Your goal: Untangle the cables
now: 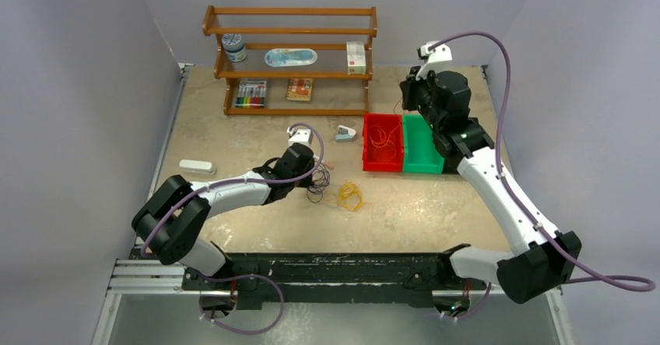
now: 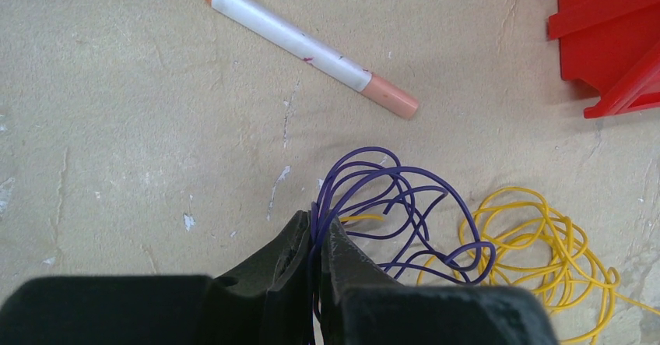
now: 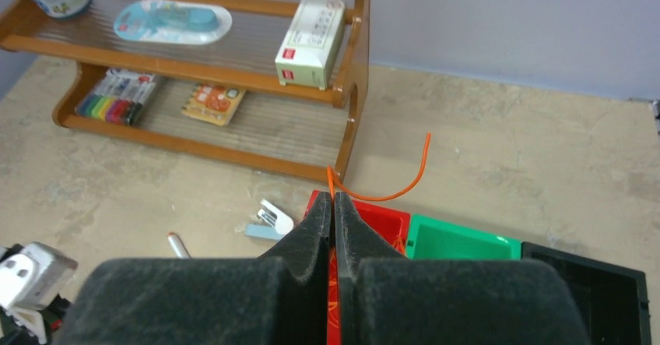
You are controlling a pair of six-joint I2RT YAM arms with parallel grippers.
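The dark purple cable (image 2: 397,205) lies in loops on the table, and my left gripper (image 2: 321,224) is shut on its near strands. In the top view, this gripper (image 1: 310,175) is low at the table's middle, with the purple loops (image 1: 317,183) beside it. The yellow cable (image 2: 545,244) is a loose coil just right of the purple one, also seen from above (image 1: 350,197). My right gripper (image 3: 333,201) is shut on an orange cable (image 3: 405,185), whose free end curls up. The gripper (image 1: 412,96) hangs above the red bin (image 1: 366,144), which holds orange loops (image 1: 383,136).
A white pen (image 2: 307,45) lies beyond the purple loops. A green bin (image 1: 423,162) adjoins the red one, with a black bin (image 3: 584,283) beside it. A stapler (image 1: 345,133) and a white block (image 1: 196,167) lie on the table. A wooden shelf (image 1: 289,57) stands at the back.
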